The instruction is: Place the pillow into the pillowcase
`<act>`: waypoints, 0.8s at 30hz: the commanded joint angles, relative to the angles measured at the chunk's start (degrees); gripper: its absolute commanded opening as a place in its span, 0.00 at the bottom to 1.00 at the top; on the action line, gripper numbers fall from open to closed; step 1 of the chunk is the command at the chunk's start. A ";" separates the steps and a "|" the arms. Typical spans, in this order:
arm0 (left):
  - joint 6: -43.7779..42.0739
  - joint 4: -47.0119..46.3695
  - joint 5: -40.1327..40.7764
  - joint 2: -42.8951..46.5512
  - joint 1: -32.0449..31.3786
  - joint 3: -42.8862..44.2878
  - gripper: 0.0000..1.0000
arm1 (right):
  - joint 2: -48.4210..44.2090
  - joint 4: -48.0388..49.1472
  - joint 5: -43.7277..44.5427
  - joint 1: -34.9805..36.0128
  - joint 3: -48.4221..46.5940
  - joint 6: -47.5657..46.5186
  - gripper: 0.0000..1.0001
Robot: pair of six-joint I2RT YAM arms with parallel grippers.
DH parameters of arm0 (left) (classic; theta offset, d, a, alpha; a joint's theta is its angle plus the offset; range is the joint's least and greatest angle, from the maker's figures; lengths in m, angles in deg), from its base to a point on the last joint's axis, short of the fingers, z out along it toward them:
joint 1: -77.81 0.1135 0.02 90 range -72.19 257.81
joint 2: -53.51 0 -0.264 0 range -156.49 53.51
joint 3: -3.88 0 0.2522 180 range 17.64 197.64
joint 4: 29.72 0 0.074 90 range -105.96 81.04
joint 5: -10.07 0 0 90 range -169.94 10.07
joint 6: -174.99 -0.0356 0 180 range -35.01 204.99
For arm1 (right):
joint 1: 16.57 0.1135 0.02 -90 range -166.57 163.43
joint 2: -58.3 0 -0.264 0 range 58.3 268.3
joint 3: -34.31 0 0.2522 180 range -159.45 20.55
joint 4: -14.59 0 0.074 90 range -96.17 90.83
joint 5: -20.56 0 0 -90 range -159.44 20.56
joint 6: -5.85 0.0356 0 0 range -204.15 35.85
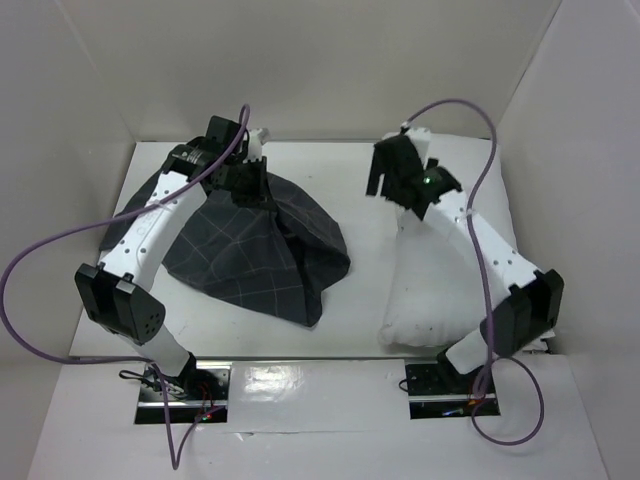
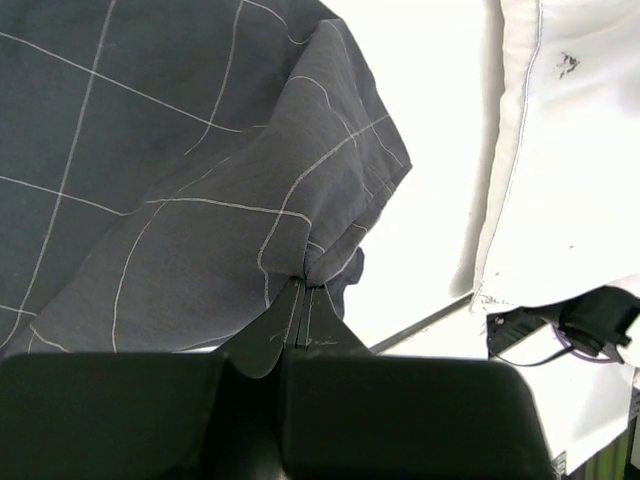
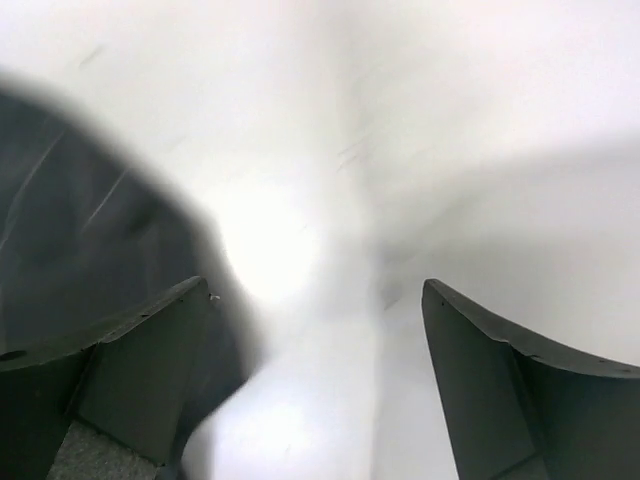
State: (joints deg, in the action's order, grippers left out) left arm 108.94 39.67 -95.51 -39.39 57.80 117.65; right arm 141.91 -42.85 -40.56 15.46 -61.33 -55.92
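The dark grid-lined pillowcase (image 1: 250, 250) lies in a limp heap on the left of the white table, its far edge lifted. My left gripper (image 1: 250, 172) is shut on a pinched fold of that edge. In the left wrist view the fingertips (image 2: 305, 292) press together on the pillowcase (image 2: 180, 180). The plump white pillow (image 1: 440, 290) lies lengthwise on the right, and its edge shows as pillow (image 2: 570, 170). My right gripper (image 1: 395, 178) hovers over the pillow's far end. Its jaws are wide apart in the right wrist view, with nothing between them. That view is blurred.
White walls (image 1: 80, 90) close in the table at the back and both sides. Purple cables (image 1: 30, 280) loop off each arm. The arm base plates (image 1: 185, 385) sit at the near edge. The right arm's base (image 2: 560, 325) lies just in front of the pillow's near end.
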 commanded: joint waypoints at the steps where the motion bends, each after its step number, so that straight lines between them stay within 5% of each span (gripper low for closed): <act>1: -0.65 -2.02 -2.53 1.67 0.32 -0.78 0.00 | 9.61 -6.33 8.81 -9.23 -9.39 -5.19 0.94; 8: -0.04 -3.08 -2.54 0.45 -0.20 -0.78 0.00 | 34.13 -7.72 7.23 -18.39 -31.25 -11.27 0.88; 11: 0.49 -3.08 -0.25 0.44 -0.20 -0.78 0.00 | 43.63 -10.11 3.74 -20.07 -42.02 -12.06 0.71; 12: 0.49 -3.08 0.54 0.44 -0.20 -0.78 0.00 | 45.30 -10.11 1.98 -20.08 -43.69 -13.01 0.45; 15: 1.10 -3.08 0.54 -0.09 0.93 -0.16 0.00 | 49.97 -10.63 -4.70 -19.30 -50.64 -13.81 0.00; 19: 1.10 -3.08 1.24 -0.09 1.63 0.54 0.00 | 48.94 -6.08 -17.09 -14.38 -52.51 -17.68 0.00; 24: 1.71 -3.08 1.25 0.44 3.22 0.54 0.00 | 36.55 4.73 -23.10 -1.49 -37.41 -26.46 0.00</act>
State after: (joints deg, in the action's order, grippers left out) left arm 109.42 37.90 -94.70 -39.39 59.96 116.82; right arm 186.94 -45.38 -52.88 3.04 -104.04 -76.62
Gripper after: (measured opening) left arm 0.023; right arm 0.032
